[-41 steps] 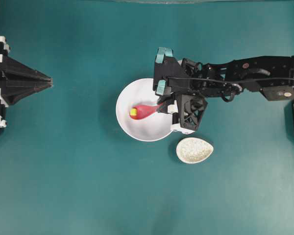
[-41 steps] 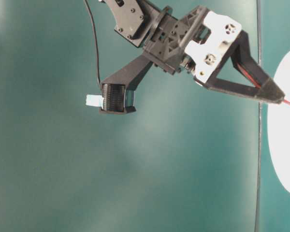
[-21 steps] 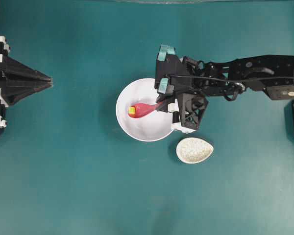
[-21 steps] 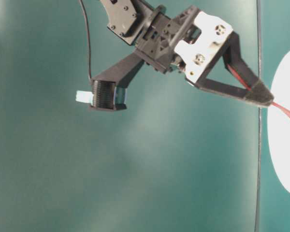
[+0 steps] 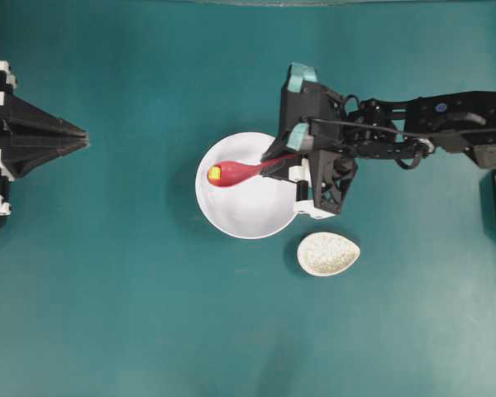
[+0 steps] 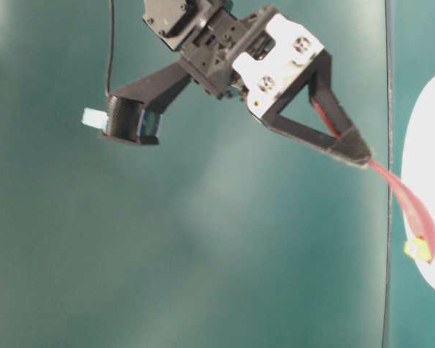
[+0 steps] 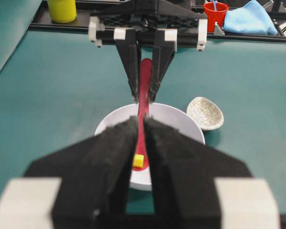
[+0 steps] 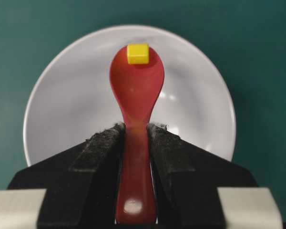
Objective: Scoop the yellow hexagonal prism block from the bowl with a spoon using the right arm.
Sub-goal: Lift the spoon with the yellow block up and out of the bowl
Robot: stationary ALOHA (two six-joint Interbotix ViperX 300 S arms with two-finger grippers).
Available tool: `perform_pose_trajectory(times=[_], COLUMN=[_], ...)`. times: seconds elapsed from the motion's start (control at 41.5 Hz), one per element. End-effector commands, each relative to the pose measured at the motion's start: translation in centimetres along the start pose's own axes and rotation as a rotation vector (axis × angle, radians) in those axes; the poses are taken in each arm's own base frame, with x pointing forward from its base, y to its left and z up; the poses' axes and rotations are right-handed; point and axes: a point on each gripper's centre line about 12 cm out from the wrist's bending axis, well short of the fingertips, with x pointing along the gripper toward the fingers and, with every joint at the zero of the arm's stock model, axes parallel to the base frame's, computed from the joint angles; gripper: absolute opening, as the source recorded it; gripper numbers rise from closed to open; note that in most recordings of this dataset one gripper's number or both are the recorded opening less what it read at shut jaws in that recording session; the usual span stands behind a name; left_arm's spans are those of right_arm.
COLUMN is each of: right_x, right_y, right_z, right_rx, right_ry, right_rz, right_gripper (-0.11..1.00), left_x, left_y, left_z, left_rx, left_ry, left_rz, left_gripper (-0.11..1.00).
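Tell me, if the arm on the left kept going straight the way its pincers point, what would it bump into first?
Either the right gripper or the spoon and bowl before it: the left gripper points that way, though heights are unclear, so I can't say which comes first.

**Camera layout: four views, all catching the bowl**

Overhead: straight down, far, whole teal table (image 5: 107,289), both arms. Table-level: close side-on, just behind the right jaws, bowl (image 6: 429,181) clipped at frame edge. Left wrist: low, looks out between its own jaws across the table, facing the right gripper (image 7: 143,98) head-on beyond the bowl. Right wrist: close, looks down past its jaws along the spoon (image 8: 136,119) into the bowl.
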Motion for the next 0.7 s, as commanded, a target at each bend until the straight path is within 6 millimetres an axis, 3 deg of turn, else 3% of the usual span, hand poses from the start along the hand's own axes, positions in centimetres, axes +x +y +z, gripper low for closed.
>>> perform_pose_trajectory(times=[0.0, 0.675], right_x=[-1.5, -6.7], right_y=[0.1, -0.5], right_z=[1.7, 3.9], right_rx=[-0.011, -0.085], right_ry=[-0.087, -0.463], right_rz=[-0.004, -0.085], right_gripper=[0.26, 0.26], left_x=[0.1, 0.1], left_y=[0.1, 0.1], left_z=[1.0, 1.0], left_rx=[0.0, 0.0], left_ry=[-0.026, -0.026], left_rz=[0.003, 0.003], left_gripper=[0.14, 0.14])
